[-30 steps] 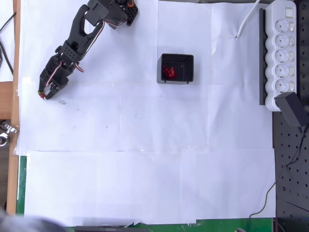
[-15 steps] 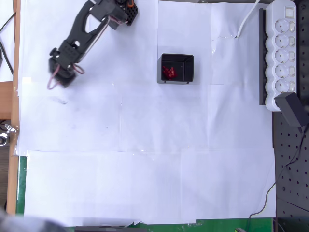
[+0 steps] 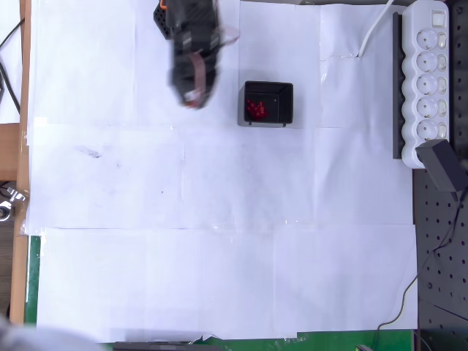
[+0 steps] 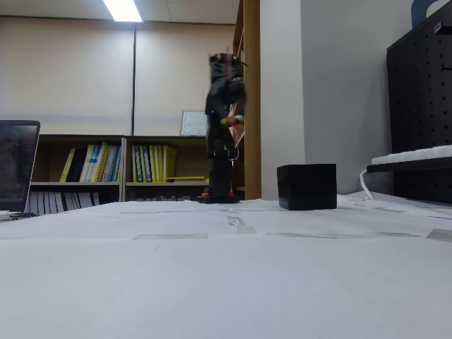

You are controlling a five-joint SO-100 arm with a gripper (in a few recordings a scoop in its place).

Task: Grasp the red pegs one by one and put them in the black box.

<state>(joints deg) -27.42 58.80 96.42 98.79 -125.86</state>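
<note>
hovering blurred above the paper-covered bench [image 3: 219, 241], left of the square thin-walled black box [image 3: 287, 97] in the overhead view, the pincer [image 3: 194, 96] cannot be read as released or clenched; small round red pegs [image 3: 255, 109] cluster inside the box.

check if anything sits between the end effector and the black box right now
Nothing visible does. In the overhead view only bare white paper separates the blurred end effector from the black box; the fixed view shows open air.
</note>
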